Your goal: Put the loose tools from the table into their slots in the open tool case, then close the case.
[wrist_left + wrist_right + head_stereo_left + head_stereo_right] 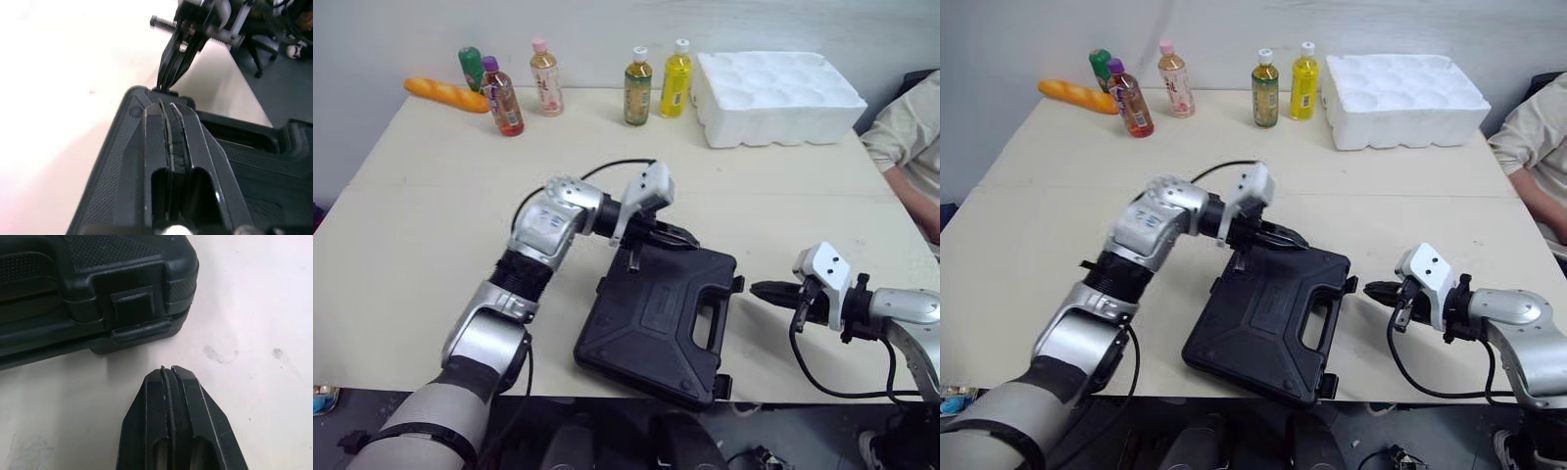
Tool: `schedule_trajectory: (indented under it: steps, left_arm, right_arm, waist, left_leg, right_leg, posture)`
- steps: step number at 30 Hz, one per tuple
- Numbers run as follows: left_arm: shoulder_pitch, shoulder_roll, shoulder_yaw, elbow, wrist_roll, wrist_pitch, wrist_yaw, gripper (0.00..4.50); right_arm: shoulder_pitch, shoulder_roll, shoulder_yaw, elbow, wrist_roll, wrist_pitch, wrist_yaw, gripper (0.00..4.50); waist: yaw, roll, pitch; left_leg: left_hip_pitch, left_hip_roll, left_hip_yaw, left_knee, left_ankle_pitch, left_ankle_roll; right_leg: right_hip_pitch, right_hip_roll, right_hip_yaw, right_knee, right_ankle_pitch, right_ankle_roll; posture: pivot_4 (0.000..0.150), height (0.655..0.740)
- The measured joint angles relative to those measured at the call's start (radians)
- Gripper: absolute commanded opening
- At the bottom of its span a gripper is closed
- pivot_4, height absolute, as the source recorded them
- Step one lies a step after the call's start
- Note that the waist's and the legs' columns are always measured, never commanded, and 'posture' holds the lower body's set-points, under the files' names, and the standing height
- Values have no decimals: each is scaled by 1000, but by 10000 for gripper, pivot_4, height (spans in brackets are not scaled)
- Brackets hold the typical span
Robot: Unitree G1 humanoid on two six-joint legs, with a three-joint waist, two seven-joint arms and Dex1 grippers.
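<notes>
The black tool case point(656, 323) lies closed on the table near the front edge, handle toward the right. My left gripper point(690, 240) is shut with nothing in it and hovers over the case's far corner; in the left wrist view its fingers point(168, 147) lie along the lid point(122, 166). My right gripper point(756, 290) is shut and empty, just right of the case and level with a side latch point(131, 303). In the right wrist view its tip point(168, 369) stops a short gap from that latch, which sticks out from the case.
Several drink bottles point(638, 88) and an orange bread loaf point(445, 95) line the table's far edge. A white foam tray point(773, 96) sits far right. A person's arm point(906, 147) is at the right edge. The case overhangs close to the table's front edge point(548, 392).
</notes>
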Motion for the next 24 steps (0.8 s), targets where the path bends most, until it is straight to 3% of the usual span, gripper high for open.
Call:
schedule_trajectory:
  steps: [8, 17, 19, 24]
  left_arm:
    - [-60, -157, -125, 222, 150, -190, 28, 590]
    - [-65, -168, -205, 313, 310, -475, 157, 590]
    - [-59, -167, -213, 313, 328, -492, 166, 590]
    - [-51, -167, -210, 313, 328, -484, 161, 590]
  right_arm:
    - [1, 32, 31, -39, 0, 14, -37, 0]
    - [16, 32, 34, -58, 0, 28, -62, 0]
    - [16, 32, 34, -62, 0, 28, -63, 0]
    - [6, 34, 41, -62, -1, 27, -66, 0]
  waist:
    - [1, 0, 0]
    - [0, -9, -11]
    - [-1, -12, -17]
    - [-3, -12, -25]
  left_leg:
    - [1, 0, 0, 0, 0, 0]
    - [14, 0, -2, -1, -4, 6]
    - [22, 1, -2, -4, -6, 7]
    - [24, 1, -3, -7, -8, 8]
  right_leg:
    - [1, 0, 1, 0, 0, 0]
    - [16, -1, -1, -5, 0, 0]
    - [24, -1, -1, -8, 0, 0]
    - [27, -1, -1, -12, 0, 0]
  posture:
    - [1500, 7400]
    - [1500, 7400]
    - [1500, 7400]
    - [1500, 7400]
